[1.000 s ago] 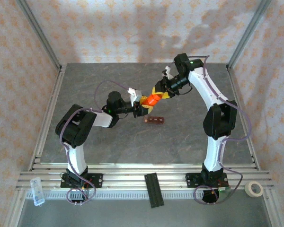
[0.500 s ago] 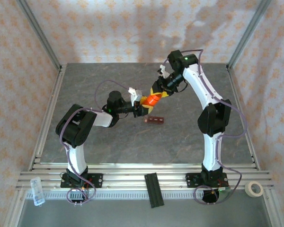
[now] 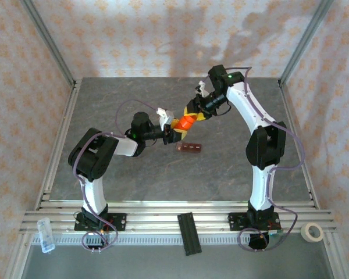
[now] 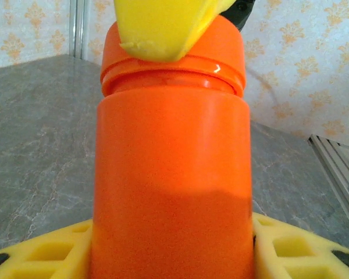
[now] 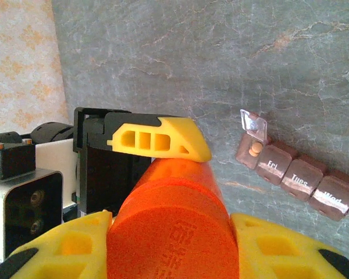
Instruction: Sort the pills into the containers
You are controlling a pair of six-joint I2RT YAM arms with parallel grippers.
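An orange pill bottle [image 3: 186,122] hangs above the table's middle, held from both ends. My left gripper [image 3: 177,129] is shut on the bottle's body [image 4: 171,174], with its yellow fingers [image 4: 41,250] on either side. My right gripper [image 3: 193,115] is shut on the orange cap [image 5: 171,232], which sits between its yellow pads [image 5: 279,244]. The containers [image 3: 189,147], a reddish-brown strip of day-labelled compartments [image 5: 296,174], lie on the table just below the bottle. Its end lid [image 5: 253,123] stands open over one small tan pill [image 5: 255,149].
A black ribbed bar [image 3: 188,233], a clear little box [image 3: 45,234] and a tape roll [image 3: 312,232] rest on the rails at the near edge. Metal frame posts and patterned walls close in the grey table [image 3: 134,174].
The right arm's forearm and wrist have swung left and partly back, while both grippers kept their hold on the bottle. The left arm and the strip have stayed put.
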